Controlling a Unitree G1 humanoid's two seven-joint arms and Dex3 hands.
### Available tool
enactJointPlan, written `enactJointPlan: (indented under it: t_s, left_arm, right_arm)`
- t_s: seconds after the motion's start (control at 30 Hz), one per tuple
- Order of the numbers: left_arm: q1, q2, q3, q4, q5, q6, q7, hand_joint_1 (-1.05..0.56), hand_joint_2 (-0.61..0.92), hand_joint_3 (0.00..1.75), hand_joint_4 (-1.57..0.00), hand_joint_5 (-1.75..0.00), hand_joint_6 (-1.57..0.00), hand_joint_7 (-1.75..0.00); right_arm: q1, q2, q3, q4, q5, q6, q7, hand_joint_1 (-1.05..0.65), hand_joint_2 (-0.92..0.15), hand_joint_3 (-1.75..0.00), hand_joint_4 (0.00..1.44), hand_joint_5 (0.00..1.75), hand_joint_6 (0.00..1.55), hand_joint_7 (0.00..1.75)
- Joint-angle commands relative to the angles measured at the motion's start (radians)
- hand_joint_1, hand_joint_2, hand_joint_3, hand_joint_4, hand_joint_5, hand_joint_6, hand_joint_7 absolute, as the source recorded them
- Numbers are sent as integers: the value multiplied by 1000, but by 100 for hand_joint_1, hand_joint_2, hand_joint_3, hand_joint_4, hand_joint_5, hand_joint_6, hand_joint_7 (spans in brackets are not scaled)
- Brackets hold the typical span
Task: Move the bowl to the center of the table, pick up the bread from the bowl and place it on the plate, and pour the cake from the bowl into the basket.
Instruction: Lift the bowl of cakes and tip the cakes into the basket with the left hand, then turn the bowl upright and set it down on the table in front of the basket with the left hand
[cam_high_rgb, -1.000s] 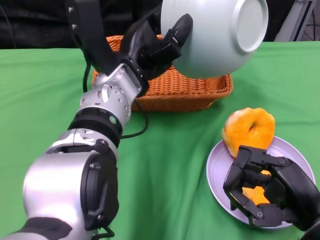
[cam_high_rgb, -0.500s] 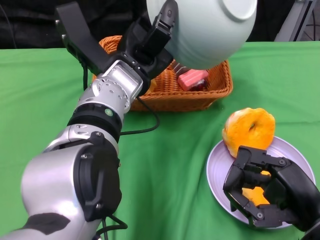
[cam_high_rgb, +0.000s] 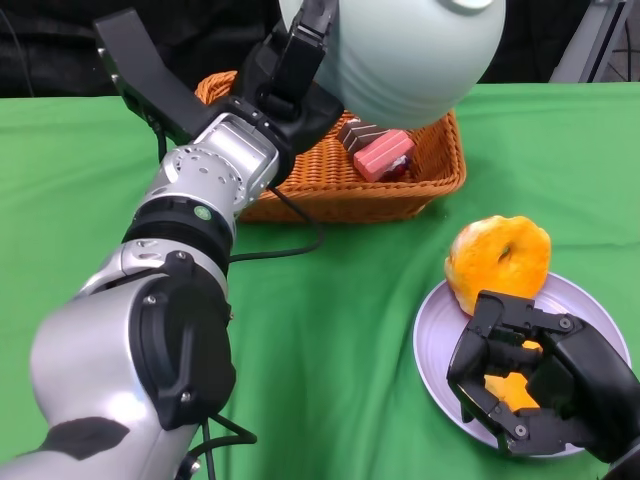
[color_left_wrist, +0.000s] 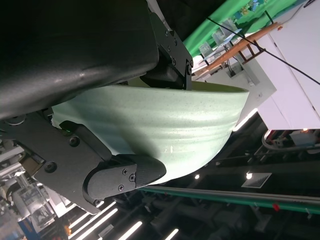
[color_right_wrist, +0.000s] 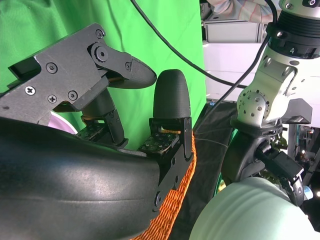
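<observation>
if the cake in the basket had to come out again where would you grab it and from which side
Probably by its long pink sides, coming straight down from above. The cake lies tilted in the right part of the basket, whose walls block any sideways approach. The upturned bowl, held by the left hand, hangs over it and would need to move away first.

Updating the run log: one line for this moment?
left hand: holds bowl upturned over basket | cake: in basket | bread: on plate | right hand: closed
</observation>
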Motion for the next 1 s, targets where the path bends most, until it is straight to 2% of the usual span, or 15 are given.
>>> enactJointPlan:
  t_s: [0.03, 0.13, 0.23, 0.27, 0.37, 0.47, 0.6, 0.77, 0.8, 0.83, 0.9, 1.0]
  left_arm:
    - [-32, 12, -65, -27, 56, -41, -39, -20, 70, 85, -81, -175, -59, -174]
    - [-24, 22, -138, -52, 120, -92, -84, -17, 72, 89, -77, -175, -58, -169]
    - [-15, 48, -203, -87, 172, -141, -174, -18, 72, 95, -77, -175, -65, -163]
    - [-15, 54, -214, -94, 180, -146, -192, -18, 68, 99, -78, -175, -72, -156]
    - [-13, 60, -224, -98, 182, -148, -205, -19, 65, 102, -79, -175, -76, -152]
    - [4, 117, -295, -178, 236, -167, -283, -20, 63, 102, -78, -175, -77, -150]
    - [111, 171, -414, -332, 345, -346, -346, -23, 47, 115, -79, -175, -74, -155]
    - [229, 221, -475, -452, 389, -510, -396, -23, 58, 93, -76, -175, -71, -155]
    - [242, 226, -481, -466, 393, -522, -394, -22, 58, 92, -77, -175, -72, -156]
    - [274, 239, -493, -488, 422, -589, -373, -22, 58, 92, -77, -175, -72, -156]
    - [327, 267, -515, -518, 480, -717, -332, -20, 54, 104, -78, -175, -72, -152]
    - [391, 301, -523, -536, 506, -859, -323, -19, 56, 108, -78, -175, -72, -142]
  right_arm:
    - [6, -12, -11, -8, 4, -10, -1, -18, -54, -93, 73, 174, 64, 146]
    - [6, -10, -8, -10, -2, -16, -4, -18, -54, -94, 73, 174, 64, 146]
    - [0, -6, -5, -2, 0, -24, -3, -20, -54, -94, 73, 174, 64, 146]
    - [-2, -6, -5, 0, 0, -27, -2, -20, -54, -92, 73, 174, 64, 145]
    - [-3, -6, -5, 2, -1, -29, -2, -21, -56, -90, 73, 173, 64, 144]
    - [-8, -4, -5, 6, -2, -25, -7, -22, -58, -86, 72, 172, 65, 142]
    - [-11, -2, -7, 6, -4, -33, -11, -22, -61, -80, 73, 170, 66, 140]
    - [-13, -2, -6, -5, -1, -30, -14, -20, -62, -79, 73, 170, 66, 142]
    - [-13, -1, -5, -7, -2, -30, -16, -20, -62, -79, 73, 170, 66, 142]
    - [-12, -1, -4, -13, -5, -22, -21, -20, -62, -80, 73, 170, 66, 143]
    - [-11, -1, -1, -24, -9, -7, -29, -21, -59, -84, 74, 171, 66, 145]
    - [-11, -3, 3, -40, -10, 21, -39, -21, -58, -85, 74, 171, 65, 146]
